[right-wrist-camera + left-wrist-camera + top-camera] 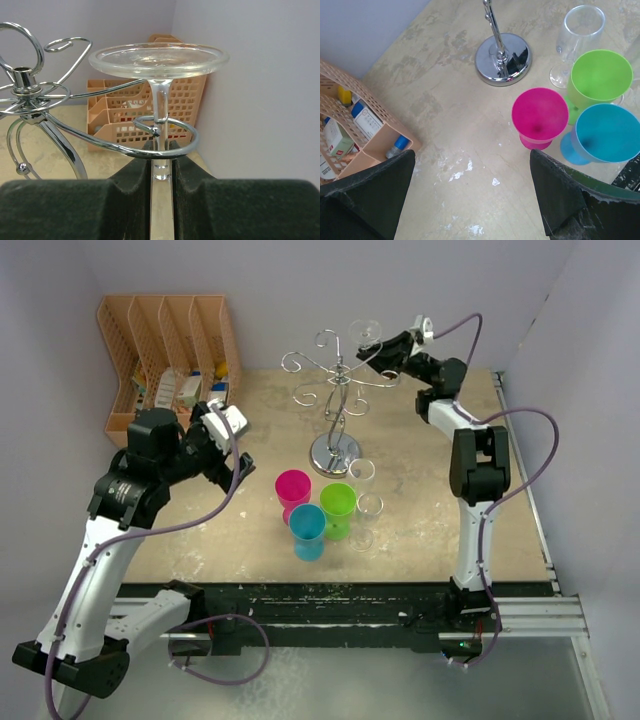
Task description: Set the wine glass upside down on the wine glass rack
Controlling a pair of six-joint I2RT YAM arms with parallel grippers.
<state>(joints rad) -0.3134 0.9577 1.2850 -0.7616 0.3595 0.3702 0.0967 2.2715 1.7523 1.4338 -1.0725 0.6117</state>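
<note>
Two claws noted: the right claw [161,156] pinches the wine glass [159,59] by its stem, foot uppermost (bowl hidden), inside a rack [23,80] loop just above its fingers; the left claw [472,167] gapes wide, empty.

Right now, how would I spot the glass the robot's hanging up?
Find the silver wire rack mid-table. At its far-right curl, the right pincer grips a clear wine glass by the stem. Only it is upside down, foot on top; the other glasses stand upright.
</note>
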